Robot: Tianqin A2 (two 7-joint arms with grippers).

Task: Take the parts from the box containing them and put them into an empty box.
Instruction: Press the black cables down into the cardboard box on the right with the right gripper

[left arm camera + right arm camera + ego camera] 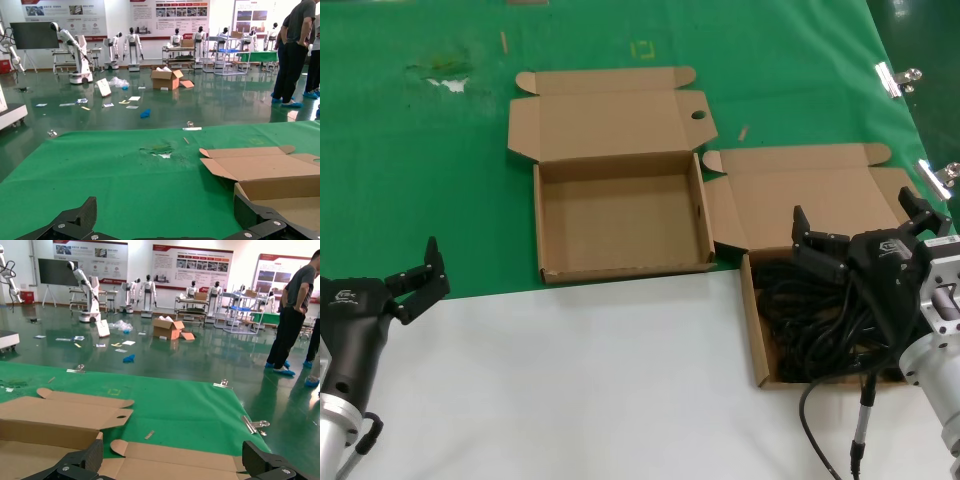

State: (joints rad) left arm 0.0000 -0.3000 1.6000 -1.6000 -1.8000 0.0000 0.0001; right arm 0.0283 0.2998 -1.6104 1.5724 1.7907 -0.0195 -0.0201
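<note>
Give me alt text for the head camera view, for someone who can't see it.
The right gripper, fingers open, hovers over an open cardboard box full of tangled black cables. Beside that box, on the green mat, sits an empty open box whose lid has a small round hole. The left gripper waits open at the near left.

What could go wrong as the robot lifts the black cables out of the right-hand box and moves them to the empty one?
The cables lie in one tangled heap, so the open right gripper hovering above may drag out the whole bundle or lift the full box. Trailing loops could snag the raised lid or the empty box wall. The left gripper waits at the white table's near-left edge.
</note>
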